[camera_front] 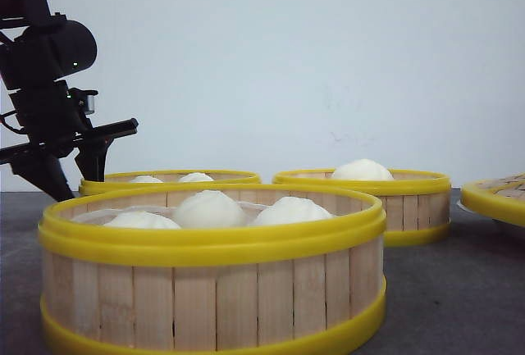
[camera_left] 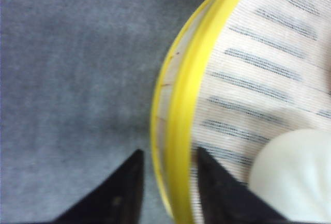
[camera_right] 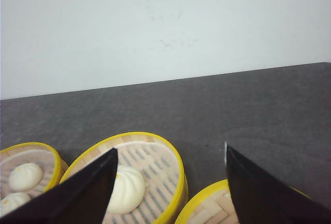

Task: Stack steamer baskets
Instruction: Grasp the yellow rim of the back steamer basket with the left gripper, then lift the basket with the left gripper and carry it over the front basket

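Steamer baskets are sitting in three spots on the dark table [camera_front: 459, 306]: the nearest basket [camera_front: 213, 289], largest in the front view, is holding three buns; the back-left basket [camera_front: 168, 179] is lying at about eleven o'clock from it, and the back-right basket [camera_front: 369, 195] at about one o'clock, with a single bun [camera_front: 362, 170].

I am reaching my left gripper [camera_left: 168, 169] down over the back-left basket's rim [camera_left: 181, 115], fingers slightly parted, one finger [camera_left: 129, 182] outside the wall and the other inside over the liner cloth. Whether they are already pinching I cannot tell.

My worry: a grip on one edge only could be tipping the basket as I lift, rolling the buns out, and the inner finger is sitting near a bun [camera_left: 295, 177] and could be denting it.

My right gripper [camera_right: 170, 182] is hanging wide open, holding nothing, above the back-right basket and the woven lid [camera_front: 500, 195].
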